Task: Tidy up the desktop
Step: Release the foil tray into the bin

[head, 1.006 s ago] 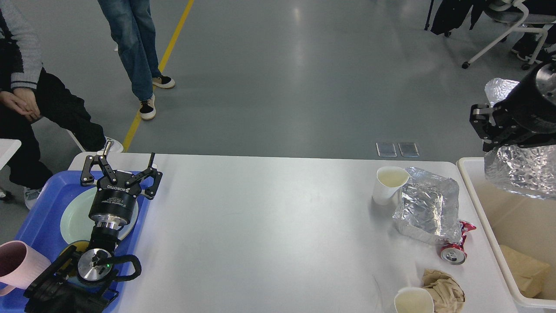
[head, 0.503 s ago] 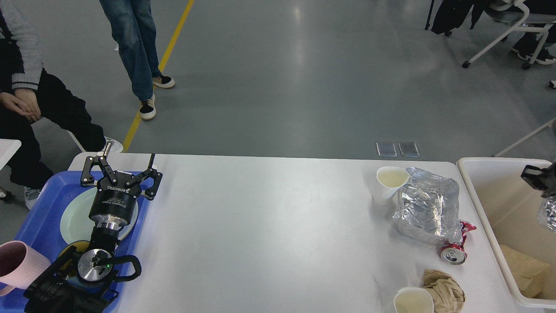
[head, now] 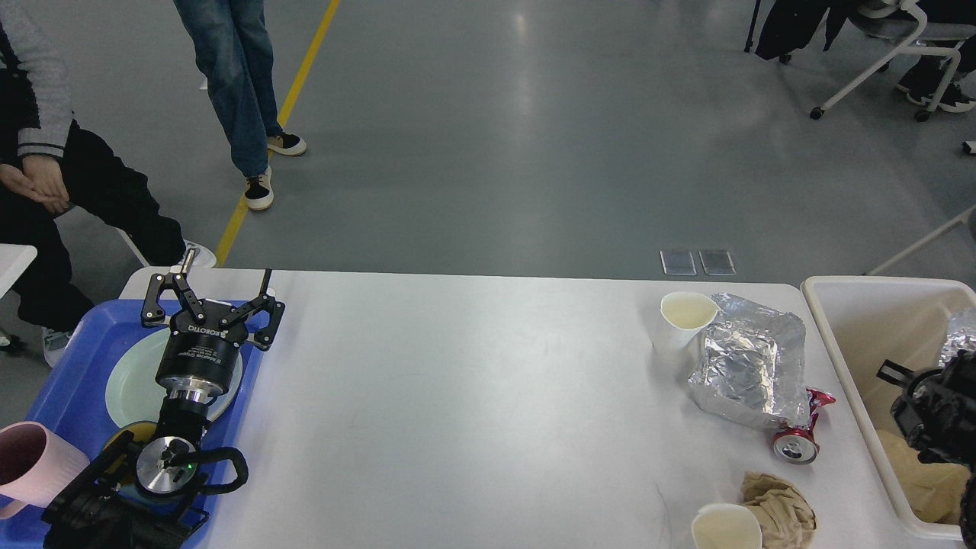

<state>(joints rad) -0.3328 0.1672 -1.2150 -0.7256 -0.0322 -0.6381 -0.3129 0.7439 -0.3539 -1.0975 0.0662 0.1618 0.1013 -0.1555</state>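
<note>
We judge the foil drop into the bin [head: 835,358] not yet done; let go, then lift our right gripper [head: 896,377] straight clear. Its jaws we cannot tell; our left gripper [head: 207,299] has jaws apart. The foil tray [head: 751,366] near the worktop's [head: 473,412] right edge looks next.

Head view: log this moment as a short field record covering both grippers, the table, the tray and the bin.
left gripper: open, holding nothing, above the tray
right gripper: down inside the bin, dark, fingers cannot be told apart
tray: blue, at the table's left end, holds a pale plate
pink mug: at the tray's near left
table: white, litter at its right end
litter: two paper cups, crumpled foil, crushed red can, brown paper wad
bin: cream, holds brown paper
</note>
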